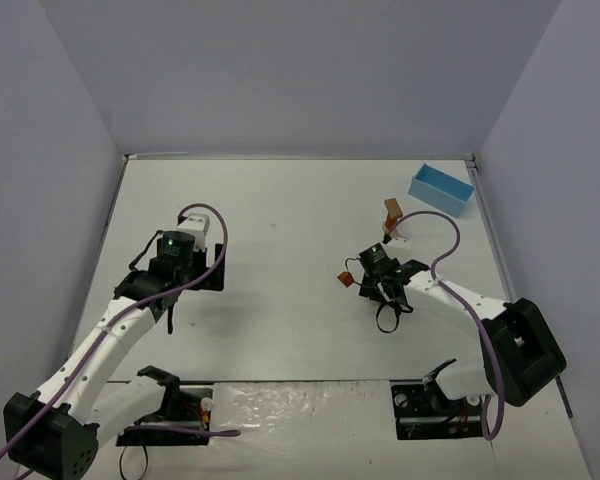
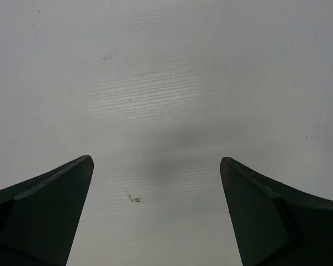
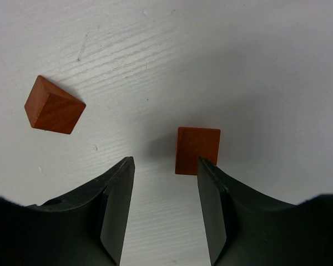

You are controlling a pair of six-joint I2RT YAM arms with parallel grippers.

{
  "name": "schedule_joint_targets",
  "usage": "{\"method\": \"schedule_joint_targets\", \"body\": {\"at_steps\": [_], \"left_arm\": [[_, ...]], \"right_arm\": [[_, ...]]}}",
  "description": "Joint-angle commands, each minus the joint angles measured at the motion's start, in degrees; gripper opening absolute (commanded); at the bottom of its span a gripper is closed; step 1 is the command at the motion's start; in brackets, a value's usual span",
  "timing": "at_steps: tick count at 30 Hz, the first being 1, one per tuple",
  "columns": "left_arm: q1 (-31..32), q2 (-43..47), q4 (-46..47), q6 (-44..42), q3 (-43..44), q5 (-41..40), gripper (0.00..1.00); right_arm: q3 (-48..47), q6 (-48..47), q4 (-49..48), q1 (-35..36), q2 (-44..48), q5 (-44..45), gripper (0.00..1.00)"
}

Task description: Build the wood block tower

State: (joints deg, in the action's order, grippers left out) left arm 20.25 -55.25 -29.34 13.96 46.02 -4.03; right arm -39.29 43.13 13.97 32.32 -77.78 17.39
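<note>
Black jaws of the left gripper [image 2: 155, 166] stand wide apart over the bare table [image 2: 166, 66], with nothing between them. Treat this arm as idle.

Check the right gripper [image 3: 165, 163] next. Its jaws are apart with a moderate gap and are clamped on nothing. A reddish-brown block [image 3: 197, 151] lies flat just beyond the right-hand fingertip, right of centre in the wrist frame and off the line of the gap. That finger covers the block's lower corner, so you cannot tell whether the two touch. A second block [image 3: 54, 105] lies loose at the upper left of the same frame, well apart from the first and turned at an angle.

Farther out, in the overhead view, the wood block tower [image 1: 391, 211] stands right of centre, beyond the right gripper and near the light blue box [image 1: 441, 190] at the upper right. The stack is short, and its block count is too small to read.

Judge the task as partly done: a stack exists, and at least two blocks lie unplaced on the table.
</note>
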Motion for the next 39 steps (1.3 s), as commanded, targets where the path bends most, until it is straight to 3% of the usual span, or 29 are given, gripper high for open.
{"method": "schedule_joint_targets", "body": {"at_steps": [1, 21, 29, 34, 39], "left_arm": [[0.32, 1.11, 1.31, 0.61, 3.02, -0.01, 0.97], [0.32, 1.47, 1.22, 0.46, 3.02, -0.03, 0.97], [0.32, 1.48, 1.22, 0.55, 3.02, 0.25, 0.97], [0.32, 1.73, 1.27, 0.55, 3.02, 0.25, 0.97], [0.32, 1.91, 1.31, 0.55, 3.02, 0.31, 0.97]], "right_arm": [[0.44, 1.27, -0.41, 0.01, -1.67, 4.60, 0.46], [-1.99, 0.37, -0.45, -1.90, -6.27, 6.17, 0.45], [-3.72, -0.73, -0.62, -2.61, -7.75, 6.36, 0.37], [-4.90, -2.04, -0.81, -2.58, -7.82, 6.65, 0.16], [-6.18, -5.84, -4.20, -1.99, -5.27, 1.80, 0.02]]}}
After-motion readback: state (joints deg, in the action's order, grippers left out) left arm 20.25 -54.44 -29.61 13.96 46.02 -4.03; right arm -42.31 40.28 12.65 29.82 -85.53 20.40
